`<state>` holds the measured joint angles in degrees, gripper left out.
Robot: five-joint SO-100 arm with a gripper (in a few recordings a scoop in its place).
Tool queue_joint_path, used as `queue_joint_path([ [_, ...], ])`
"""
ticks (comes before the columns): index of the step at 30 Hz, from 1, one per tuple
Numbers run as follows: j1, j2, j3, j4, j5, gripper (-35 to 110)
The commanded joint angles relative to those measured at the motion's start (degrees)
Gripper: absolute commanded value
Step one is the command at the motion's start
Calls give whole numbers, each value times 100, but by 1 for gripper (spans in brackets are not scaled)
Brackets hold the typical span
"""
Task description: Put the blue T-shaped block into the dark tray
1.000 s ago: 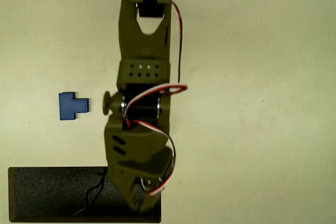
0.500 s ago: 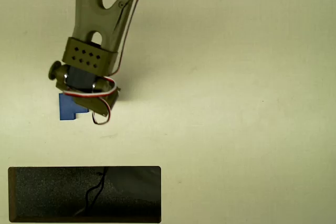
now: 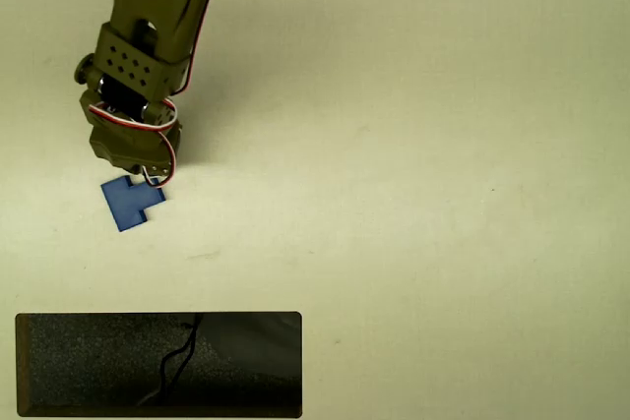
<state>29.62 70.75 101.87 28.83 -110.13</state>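
1. In the overhead view, the olive-green arm point(image 3: 148, 36) is reaching down from the top edge of the desk point(image 3: 443, 164) near its upper-left corner, with red and white wires looping around its wrist.
2. The gripper point(image 3: 148, 176) is pointing down at the desk under the wrist body, which is hiding its fingers, so I cannot tell whether the jaws are standing apart or together.
3. The blue T-shaped block point(image 3: 130, 204) is lying flat on the pale desk near the left edge, roughly midway between the top and bottom edges.
4. The block is sitting slightly rotated, its outline tilted against the desk edges, with its top edge tucked just under the lower end of the arm.
5. Whether the gripper is touching the block cannot be made out from above.
6. The dark tray point(image 3: 98, 366) is lying in the lower-left corner of the desk, its long side running along the bottom edge.
7. The tray's speckled floor is carrying only a thin dark wavy line near its middle.
8. The block is sitting well apart from the tray, on bare desk above the tray's left half.
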Motion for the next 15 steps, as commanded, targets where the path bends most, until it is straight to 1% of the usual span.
queue_joint_path([
  [1,79,141,18,-167,-123,0],
  [6,-9,-668,-624,-861,35,0],
  [15,-536,-2716,-3243,-1354,633,0],
])
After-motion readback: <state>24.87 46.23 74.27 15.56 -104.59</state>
